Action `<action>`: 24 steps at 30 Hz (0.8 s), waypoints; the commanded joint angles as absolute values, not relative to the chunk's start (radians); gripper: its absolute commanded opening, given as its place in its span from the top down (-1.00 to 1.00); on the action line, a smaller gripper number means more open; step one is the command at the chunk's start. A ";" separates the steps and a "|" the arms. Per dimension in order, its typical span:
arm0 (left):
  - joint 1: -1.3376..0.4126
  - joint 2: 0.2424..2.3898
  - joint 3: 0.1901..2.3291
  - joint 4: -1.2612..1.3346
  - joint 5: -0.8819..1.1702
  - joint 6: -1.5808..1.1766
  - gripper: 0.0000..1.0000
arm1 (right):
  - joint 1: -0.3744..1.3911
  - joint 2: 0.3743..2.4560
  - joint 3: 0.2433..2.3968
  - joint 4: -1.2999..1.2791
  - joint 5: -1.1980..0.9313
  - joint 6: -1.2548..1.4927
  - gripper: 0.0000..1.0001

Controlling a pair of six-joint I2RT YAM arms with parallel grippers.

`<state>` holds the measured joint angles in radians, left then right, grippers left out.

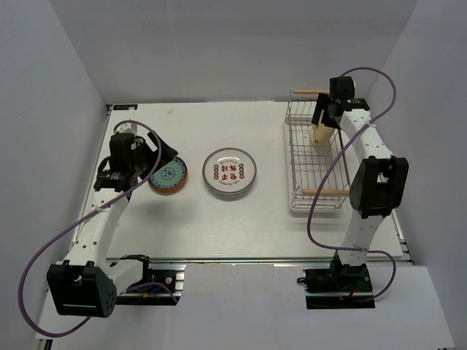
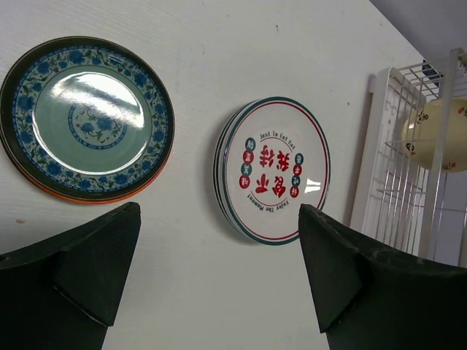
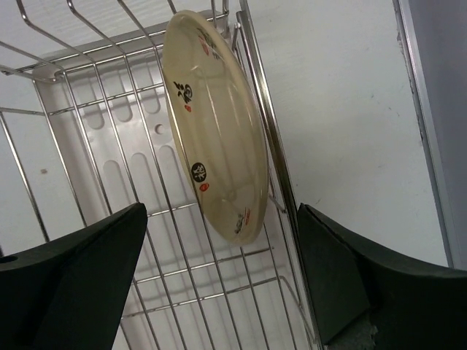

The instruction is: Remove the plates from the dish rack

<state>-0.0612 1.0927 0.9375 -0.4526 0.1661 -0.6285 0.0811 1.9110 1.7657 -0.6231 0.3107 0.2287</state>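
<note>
White tabletop (image 1: 255, 226) bears a blue-patterned plate (image 2: 87, 117) and red-motif plates (image 2: 273, 171); the left wrist view reveals the orange plate (image 2: 73, 197) beneath and the stacked rims. One cream plate (image 3: 215, 124) stands on edge in the dish rack (image 1: 325, 192). Left gripper (image 2: 217, 211) and right gripper (image 3: 219, 211) gape, holding nothing.

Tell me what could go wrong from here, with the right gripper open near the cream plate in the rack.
1. The cream plate stands on edge, leaning close against the side wires of the dish rack. A finger of the open right gripper may strike a wire instead of sliding past the rim.
2. The plate looks glossy, so a pinch on its thin edge could slip and drop it.
</note>
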 commanded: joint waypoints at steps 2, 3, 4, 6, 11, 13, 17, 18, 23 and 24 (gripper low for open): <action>-0.063 1.055 0.937 -0.430 0.187 -0.615 -0.96 | 0.060 1.939 1.836 -0.557 0.292 0.179 -0.78; -0.063 1.054 0.933 -0.422 0.189 -0.615 -0.96 | 0.060 1.951 1.844 -0.552 0.282 0.176 -0.77; -0.063 1.051 0.933 -0.419 0.189 -0.615 -0.96 | 0.052 1.954 1.844 -0.549 0.253 0.170 -0.78; -0.063 1.051 0.930 -0.417 0.184 -0.615 -0.96 | 0.054 1.959 1.841 -0.526 0.229 0.166 -0.76; -0.063 1.052 0.942 -0.446 0.157 -0.611 -0.96 | 0.045 1.986 1.851 -0.502 0.167 0.158 -0.72; -0.063 1.051 0.951 -0.456 0.146 -0.607 -0.96 | 0.044 2.002 1.879 -0.512 0.147 0.158 -0.72; -0.063 1.048 0.951 -0.454 0.143 -0.604 -0.96 | 0.040 2.040 1.907 -0.517 0.132 0.163 -0.70; -0.063 1.048 0.950 -0.453 0.143 -0.604 -0.96 | 0.038 2.046 1.914 -0.518 0.130 0.164 -0.69; -0.063 1.054 0.951 -0.456 0.155 -0.603 -0.96 | 0.032 2.068 1.930 -0.514 0.146 0.164 -0.42; -0.063 1.054 0.951 -0.456 0.158 -0.601 -0.96 | 0.034 2.068 1.930 -0.511 0.155 0.164 -0.36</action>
<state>-0.0612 1.0714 0.9371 -0.4488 0.1570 -0.6163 0.0380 2.0560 1.8870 -0.5468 0.1616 0.1699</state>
